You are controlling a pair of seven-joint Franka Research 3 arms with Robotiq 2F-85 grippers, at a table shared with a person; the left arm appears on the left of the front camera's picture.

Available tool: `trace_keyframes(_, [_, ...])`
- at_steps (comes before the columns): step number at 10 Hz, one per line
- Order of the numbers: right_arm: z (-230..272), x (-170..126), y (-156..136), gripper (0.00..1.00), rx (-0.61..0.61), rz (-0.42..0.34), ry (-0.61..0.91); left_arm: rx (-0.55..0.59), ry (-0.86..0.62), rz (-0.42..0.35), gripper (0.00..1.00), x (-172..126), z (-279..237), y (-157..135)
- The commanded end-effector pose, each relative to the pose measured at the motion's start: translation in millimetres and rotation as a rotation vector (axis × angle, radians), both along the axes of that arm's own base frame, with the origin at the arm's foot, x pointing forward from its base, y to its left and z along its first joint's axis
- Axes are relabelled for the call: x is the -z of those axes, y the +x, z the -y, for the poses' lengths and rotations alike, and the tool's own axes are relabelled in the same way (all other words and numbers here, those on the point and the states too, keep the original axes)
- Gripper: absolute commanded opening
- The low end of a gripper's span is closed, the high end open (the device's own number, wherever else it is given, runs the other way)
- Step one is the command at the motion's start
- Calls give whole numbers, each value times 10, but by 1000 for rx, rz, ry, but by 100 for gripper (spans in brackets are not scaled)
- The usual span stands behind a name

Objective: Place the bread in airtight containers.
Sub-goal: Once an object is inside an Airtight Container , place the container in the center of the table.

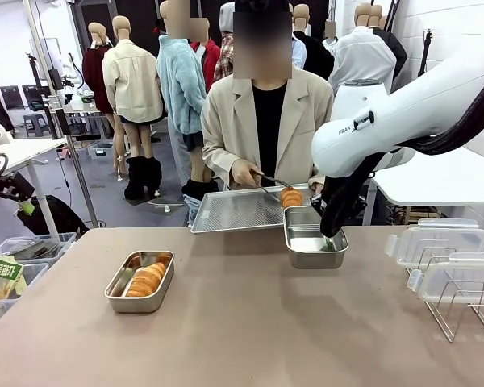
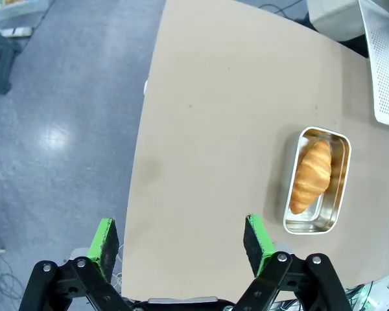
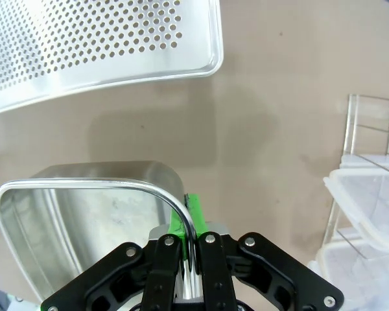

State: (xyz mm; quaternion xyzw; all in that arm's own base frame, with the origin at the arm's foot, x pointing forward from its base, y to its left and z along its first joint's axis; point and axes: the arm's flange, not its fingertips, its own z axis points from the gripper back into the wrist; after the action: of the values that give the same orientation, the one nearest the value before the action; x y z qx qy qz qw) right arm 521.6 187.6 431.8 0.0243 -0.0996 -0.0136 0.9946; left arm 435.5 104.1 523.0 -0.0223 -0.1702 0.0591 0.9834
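One airtight container (image 1: 139, 281) sits at the table's left with a bread roll (image 1: 147, 279) lying inside. In the left wrist view the same container (image 2: 292, 223) and bread (image 2: 311, 168) lie off to the right, and my left gripper (image 2: 180, 238) hangs open high above bare table. My right gripper (image 1: 329, 239) is shut on the right rim of a second, empty container (image 1: 306, 256); the right wrist view shows its pads (image 3: 193, 208) pinching that container's wall (image 3: 84, 220). The person holds another bread roll (image 1: 291, 197) in tongs just beyond it.
A perforated metal tray (image 1: 234, 211) lies at the far edge before the person, and shows as the tray (image 3: 104, 45) in the right wrist view. Clear lids (image 1: 440, 242) stand in a wire rack (image 1: 460, 310) at the right. The table's left edge (image 2: 142, 129) drops to the floor.
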Motion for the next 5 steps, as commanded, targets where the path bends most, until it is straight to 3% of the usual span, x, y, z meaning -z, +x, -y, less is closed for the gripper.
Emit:
trace_keyframes(1, [-3,7,-12,0,5,17,9,9,15,-4,100,2,56,23])
trace_keyframes(5, [-3,7,-12,0,5,17,9,9,15,-4,100,2,56,23])
